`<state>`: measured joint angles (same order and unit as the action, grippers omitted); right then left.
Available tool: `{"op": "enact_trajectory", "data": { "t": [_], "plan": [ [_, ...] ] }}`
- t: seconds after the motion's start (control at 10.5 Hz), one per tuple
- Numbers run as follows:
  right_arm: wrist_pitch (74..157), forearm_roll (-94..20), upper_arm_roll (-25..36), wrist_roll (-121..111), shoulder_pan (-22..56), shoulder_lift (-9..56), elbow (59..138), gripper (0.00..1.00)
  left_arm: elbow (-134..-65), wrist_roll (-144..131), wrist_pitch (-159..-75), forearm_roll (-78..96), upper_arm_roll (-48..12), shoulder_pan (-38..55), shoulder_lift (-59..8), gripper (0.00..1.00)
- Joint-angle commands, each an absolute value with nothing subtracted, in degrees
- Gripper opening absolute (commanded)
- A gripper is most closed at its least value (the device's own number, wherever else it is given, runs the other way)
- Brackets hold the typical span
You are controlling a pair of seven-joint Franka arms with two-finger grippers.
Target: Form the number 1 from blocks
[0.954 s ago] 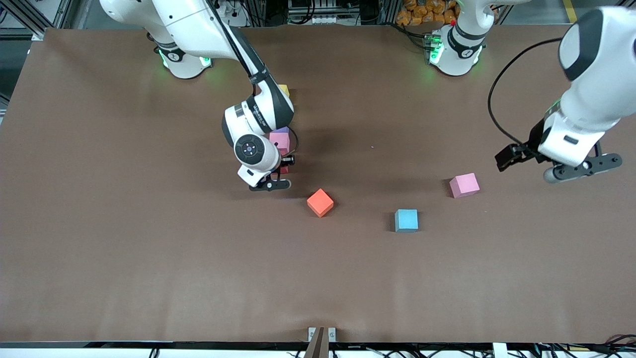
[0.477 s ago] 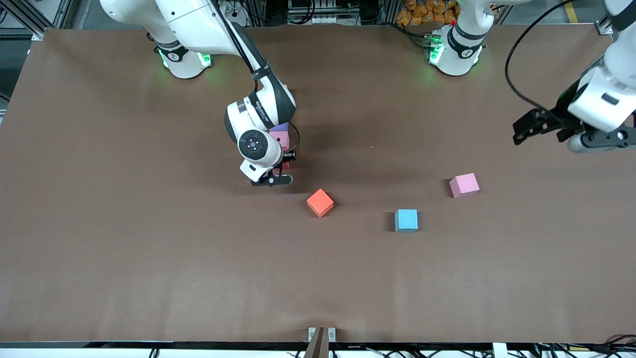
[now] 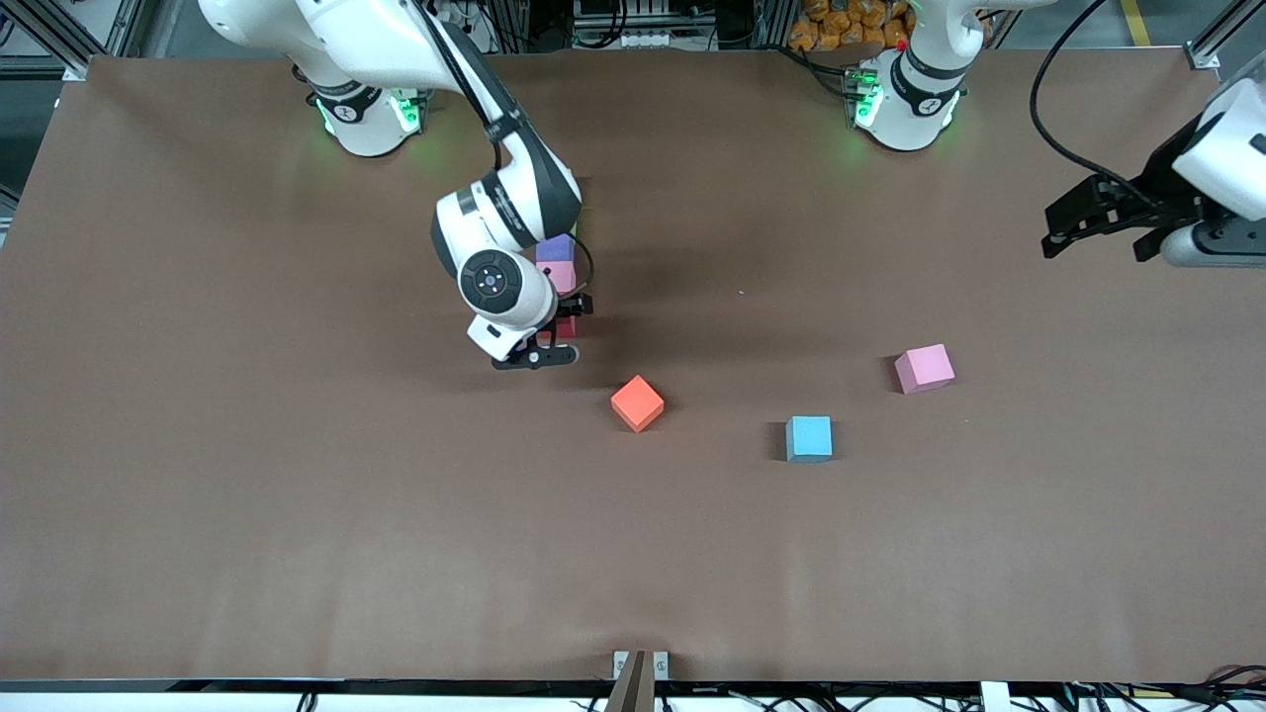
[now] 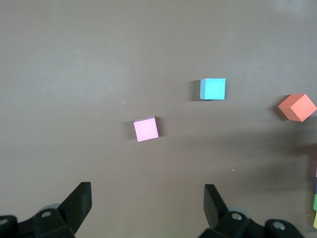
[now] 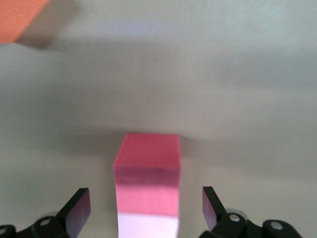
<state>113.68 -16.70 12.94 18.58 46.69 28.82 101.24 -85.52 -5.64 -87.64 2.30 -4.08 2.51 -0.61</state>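
A row of blocks runs toward the right arm's base: red [image 3: 567, 326], pink [image 3: 560, 276], then purple [image 3: 556, 247]; the arm hides the rest. My right gripper [image 3: 556, 334] hangs open low over the red end of the row. In its wrist view the red block [image 5: 147, 159] and the pink one [image 5: 147, 198] lie between the spread fingers, untouched. Loose on the table are an orange-red block [image 3: 637, 402], a blue block [image 3: 809, 438] and a pink block [image 3: 925, 368]. My left gripper [image 3: 1093, 220] is open and empty, high over the left arm's end.
The left wrist view looks down on the loose pink [image 4: 146, 130], blue [image 4: 213, 89] and orange-red [image 4: 297, 107] blocks. At its edge show the green [image 4: 315, 201] and yellow [image 4: 315, 219] blocks of the row. Bare brown table [image 3: 297, 494] surrounds everything.
The left arm has lifted and swung away from the loose pink block toward its end of the table. The right gripper has risen slightly straight up over the row and opened fully.
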Motion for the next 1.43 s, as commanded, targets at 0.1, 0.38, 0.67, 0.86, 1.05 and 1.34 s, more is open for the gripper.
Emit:
{"op": "enact_trajectory", "data": {
  "t": [0.1, 0.38, 0.67, 0.86, 1.05, 1.34],
  "plan": [
    [98.7, -6.4, 12.6, 12.3, 43.5, 27.0, 92.1, 1.0, -85.3, -4.8, -88.7, 3.6, -4.1, 2.0, -1.1, 1.0],
    [96.9, -6.4, 12.6, 11.5, 36.2, 18.2, 91.8, 1.0, -86.8, -5.0, -91.3, 4.2, -4.0, 1.5, -0.5, 1.0],
    [96.9, -6.5, 12.3, 11.5, 25.8, 9.0, 91.9, 1.0, -88.4, -5.0, -94.2, 3.4, -4.3, 1.5, -0.1, 1.0],
    [97.0, -6.6, 12.3, 11.5, 19.4, 5.1, 91.8, 1.0, -89.8, -5.0, -94.3, 3.5, -4.4, 1.6, 1.1, 1.0],
    [96.9, -6.6, 12.3, 11.5, 14.0, 2.0, 91.8, 1.0, -89.9, -5.0, -94.4, 3.4, -4.4, 1.7, 1.2, 1.0],
    [92.5, -5.1, 12.3, 10.6, 8.5, -0.6, 91.4, 1.0, -89.9, -5.0, -94.0, 3.4, -4.4, 1.7, 1.2, 1.0]
  ]
}}
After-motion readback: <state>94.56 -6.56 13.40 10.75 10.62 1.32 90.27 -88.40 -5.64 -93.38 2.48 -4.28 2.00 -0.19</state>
